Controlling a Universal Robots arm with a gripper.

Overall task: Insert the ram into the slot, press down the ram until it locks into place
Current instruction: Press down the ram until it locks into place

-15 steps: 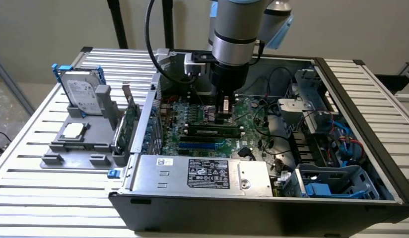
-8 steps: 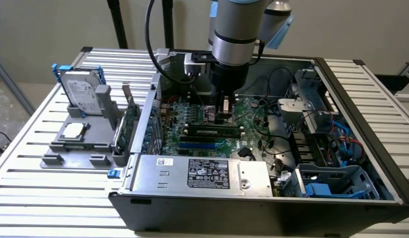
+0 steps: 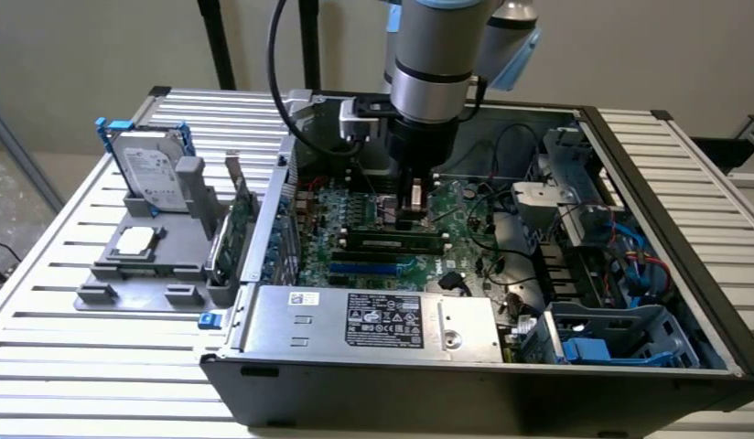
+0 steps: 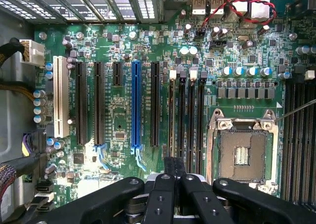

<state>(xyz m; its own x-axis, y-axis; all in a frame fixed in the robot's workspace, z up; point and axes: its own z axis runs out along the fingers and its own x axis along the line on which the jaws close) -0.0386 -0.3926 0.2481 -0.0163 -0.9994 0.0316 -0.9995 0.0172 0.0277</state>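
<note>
While the arm reaches down into the open computer case [image 3: 475,393] over the green motherboard [image 4: 123,115], we see the ram [image 3: 390,242] standing on edge in one of the parallel black memory slots [image 4: 191,120], just beside the gripper [image 4: 174,167]. Its fingers are drawn tight together, nothing visibly between them. We judge a good press lands squarely on the ram's top edge, straight down, until the end latches close.

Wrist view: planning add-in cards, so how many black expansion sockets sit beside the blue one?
4: two long ones beside the white socket, a short one next to them, a long one past the blue socket. The pincer may hide more.
</note>
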